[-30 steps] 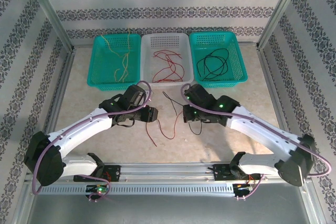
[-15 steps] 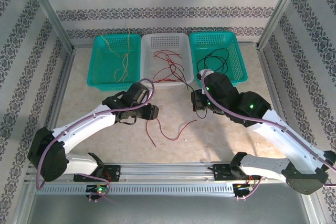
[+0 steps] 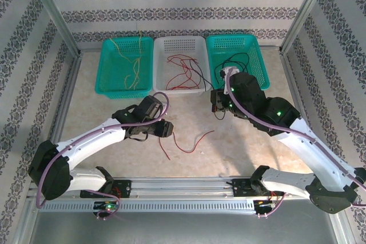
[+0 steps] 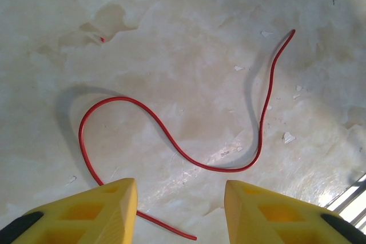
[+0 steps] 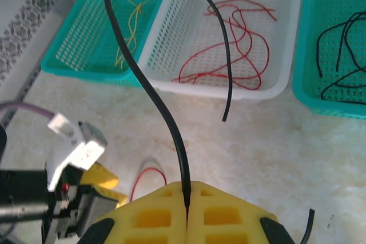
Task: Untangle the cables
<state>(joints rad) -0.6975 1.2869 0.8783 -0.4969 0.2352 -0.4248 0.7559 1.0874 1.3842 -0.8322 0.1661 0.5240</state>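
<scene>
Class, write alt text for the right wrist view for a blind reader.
The yellow right end effector is shut on a thin black wire that arcs upward. Beyond sit a white mesh basket of red wires, a teal basket of yellow wires and a second teal basket of black wires.

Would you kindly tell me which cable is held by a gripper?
The black cable, pinched in the shut right gripper; the red cable lies loose on the table, and the others sit in baskets.
</scene>
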